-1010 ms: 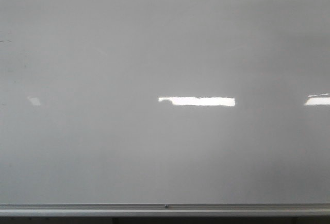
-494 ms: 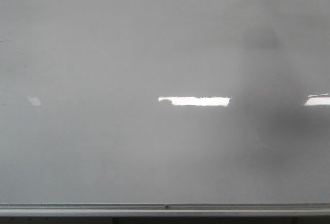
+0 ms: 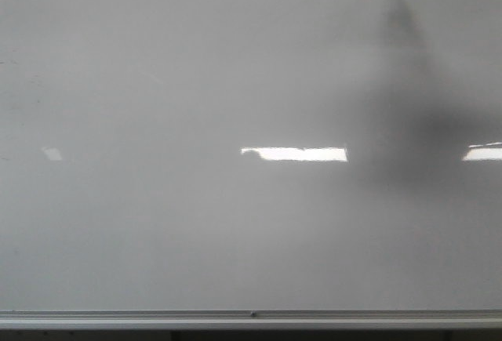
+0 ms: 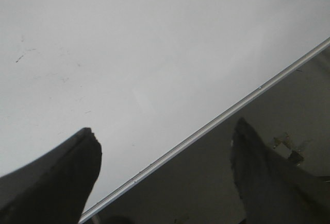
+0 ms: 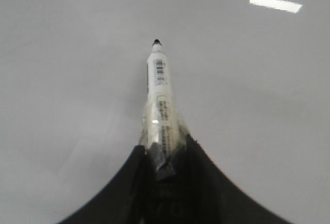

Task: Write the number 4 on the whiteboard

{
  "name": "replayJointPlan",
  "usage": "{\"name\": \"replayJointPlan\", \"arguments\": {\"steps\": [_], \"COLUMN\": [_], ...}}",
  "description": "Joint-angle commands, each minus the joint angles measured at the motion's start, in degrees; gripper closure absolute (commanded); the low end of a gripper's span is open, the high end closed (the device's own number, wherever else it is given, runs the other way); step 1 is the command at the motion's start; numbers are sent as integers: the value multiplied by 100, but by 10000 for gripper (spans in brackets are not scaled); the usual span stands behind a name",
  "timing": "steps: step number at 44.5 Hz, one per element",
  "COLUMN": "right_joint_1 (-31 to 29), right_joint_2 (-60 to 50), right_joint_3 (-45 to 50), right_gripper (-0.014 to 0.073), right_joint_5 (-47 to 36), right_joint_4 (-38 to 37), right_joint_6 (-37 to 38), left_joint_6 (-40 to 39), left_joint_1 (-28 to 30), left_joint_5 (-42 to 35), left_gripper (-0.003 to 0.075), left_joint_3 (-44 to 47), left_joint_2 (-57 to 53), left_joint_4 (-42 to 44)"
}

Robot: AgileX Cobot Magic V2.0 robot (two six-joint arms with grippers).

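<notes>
One whiteboard (image 3: 196, 223): glossy white-grey, flat, thin silver aluminium frame (image 3: 251, 319) along its lower edge. Surface is smooth and blank; the number 4 isn't visible on it in any view, only faint smudges near its left side. Three bright rectangular reflections on the gloss, plus one soft dark shadow on the board's upper right.

One marker (image 5: 158, 105): white cylindrical barrel with printed label, black tip, taped at the base. Right claw (image 5: 164, 168) is clenched on the marker, tip pointing at the board; can't tell if the tip is touching.

Left claw (image 4: 165, 172) is released, two dark matte fingers (image 4: 67, 183) spread, straddling the board's frame edge.
</notes>
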Motion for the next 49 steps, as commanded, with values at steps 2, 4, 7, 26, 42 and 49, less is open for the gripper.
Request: {"name": "replayJointPlan", "arguments": {"steps": [2,4,7,26,42,49], "right_joint_1": [-31,-31,-31,309,-420,-398], "right_joint_2": [63,145,209,541,541,447], "right_joint_3": [-272,-272,-272,-253,-253,-253], "right_gripper": [653,653,653,653,653,653], "right_joint_5": [-486,-493,-454,546,890,897], "right_joint_4": [67,67,67,62,-306,-292], "right_joint_6": [14,14,14,-196,-196,-196], "left_joint_6": [-44,-44,-44,-44,-44,-44], "left_joint_1": [20,20,20,20,20,20], "left_joint_5": [-375,-375,-375,-567,-577,-577], "left_gripper": [209,209,209,209,209,209], "left_joint_3": [-147,-147,-147,-147,-147,-147], "left_joint_2": [-43,-43,-43,-43,-43,-43], "left_joint_4": [-84,-84,-84,-84,-84,-84]}}
